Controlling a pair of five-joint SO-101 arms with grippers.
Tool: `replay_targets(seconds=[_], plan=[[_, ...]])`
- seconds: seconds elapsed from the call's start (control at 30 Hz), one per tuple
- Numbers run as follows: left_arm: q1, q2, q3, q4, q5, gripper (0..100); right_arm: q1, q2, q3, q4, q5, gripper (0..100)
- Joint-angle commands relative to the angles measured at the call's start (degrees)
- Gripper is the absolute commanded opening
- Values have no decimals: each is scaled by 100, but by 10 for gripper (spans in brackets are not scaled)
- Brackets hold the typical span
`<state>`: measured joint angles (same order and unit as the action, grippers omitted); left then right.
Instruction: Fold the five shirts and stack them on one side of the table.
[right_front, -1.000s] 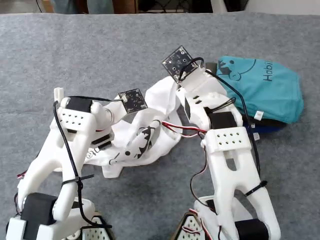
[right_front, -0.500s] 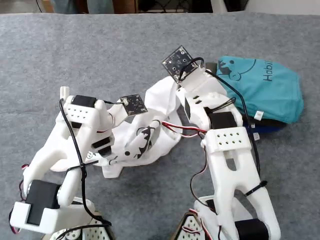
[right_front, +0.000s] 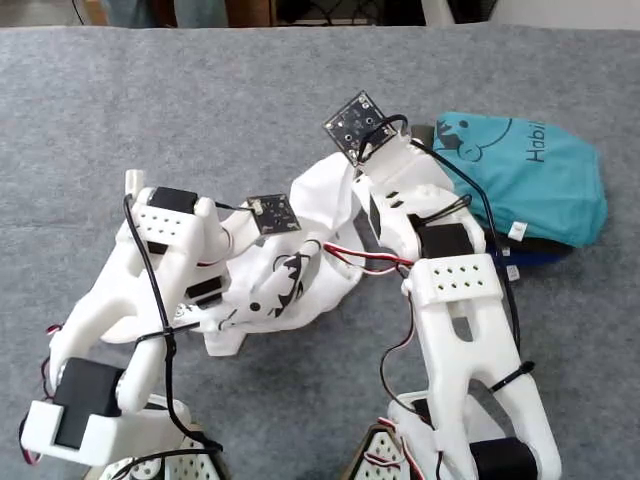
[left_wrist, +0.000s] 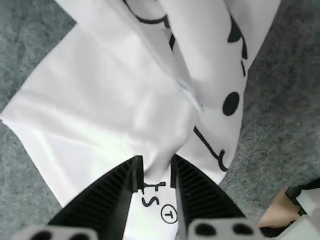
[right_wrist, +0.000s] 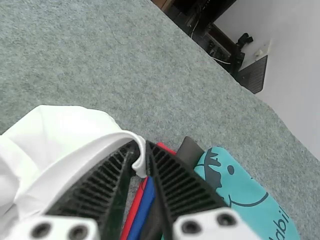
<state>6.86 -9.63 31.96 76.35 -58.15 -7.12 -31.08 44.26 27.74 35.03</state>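
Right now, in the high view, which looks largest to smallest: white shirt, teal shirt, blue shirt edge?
1. white shirt, partly covered, so only narrowly ahead
2. teal shirt
3. blue shirt edge

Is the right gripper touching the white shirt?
Touching. The right wrist view shows the right gripper clamped on a fold of the white shirt.

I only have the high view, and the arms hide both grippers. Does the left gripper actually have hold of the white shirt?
Observer: Not yet. The left gripper is still closing on a bunched fold of the white shirt.
Operator: And the right gripper?
Observer: The right gripper is shut on a rolled edge of the same shirt, close to the teal shirt.
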Motion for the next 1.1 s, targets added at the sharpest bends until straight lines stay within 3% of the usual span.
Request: replay_targets(seconds=[0.0,0.33,0.53,0.77,0.9,1.07], plan=[[84,-18,-101,-18,-9,113,35,13,-277,-123,44,14],[101,-18,224,-9,167,109,35,13,-277,-123,44,14],[101,-18,207,-26,176,28,35,13,-277,-123,44,14],[48,-62,189,-18,220,28,53,13,-295,-123,-9,14],[-110,-79,-48,-35,888,28,149,-31,-347,-185,-334,14],[-787,-88,-734,-62,2338,28,404,-136,-585,-158,-747,14]])
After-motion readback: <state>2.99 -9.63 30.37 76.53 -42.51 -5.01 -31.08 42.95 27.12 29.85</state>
